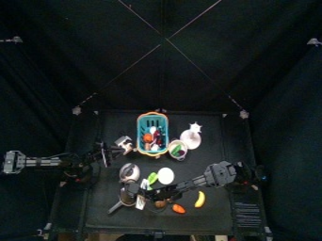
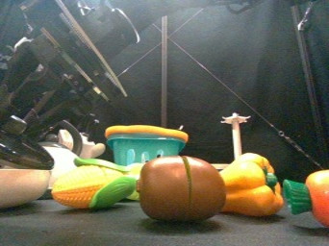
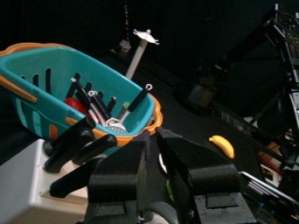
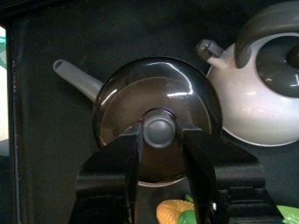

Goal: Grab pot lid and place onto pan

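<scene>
In the right wrist view the black pot lid [image 4: 128, 96] lies flat, its grey knob [image 4: 158, 131] facing up. Of the pan, only the short straight handle [image 4: 73, 77] shows, sticking out from under the lid's rim. My right gripper [image 4: 162, 133] is tilted over the lid, its jaws closed on the knob. My left gripper [image 3: 159, 147] is partly open and empty, held beside the teal basket [image 3: 70, 79]. In the top view the left arm [image 1: 122, 146] sits at the table's left side.
A white kettle [image 4: 251, 96] with a dark lid stands right beside the pot lid. The teal basket [image 1: 152, 127] holds utensils. Toy corn [image 2: 96, 187], a brown round toy [image 2: 180, 187], a yellow pepper [image 2: 251, 183] and an orange toy [image 2: 236, 121] stand along the front.
</scene>
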